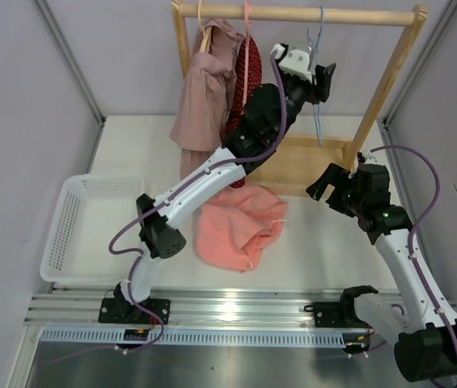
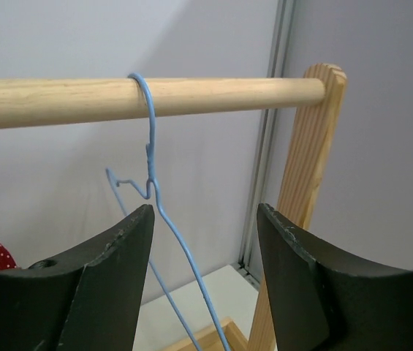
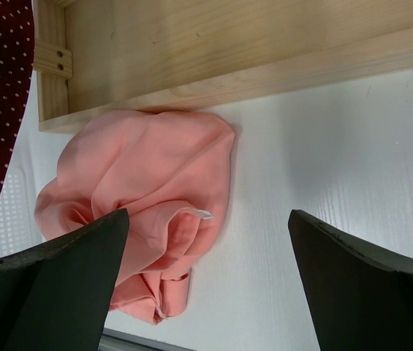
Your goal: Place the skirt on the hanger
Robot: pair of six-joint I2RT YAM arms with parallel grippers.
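Hanger [image 2: 150,157] hangs just ahead of spread left claw [image 2: 205,219]

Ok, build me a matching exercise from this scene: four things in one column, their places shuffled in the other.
Things
1. salmon-pink cloth skirt
2. thin light-blue wire hanger
3. white plastic mesh basket
4. dark red white-dotted garment

Places
A. hanging on the wooden rail beside a mauve-pink garment
B. crumpled on the table
C. hooked on the rail near its right end, bare
D. at the table's left side

Pairs: 1-B, 2-C, 3-D, 4-A
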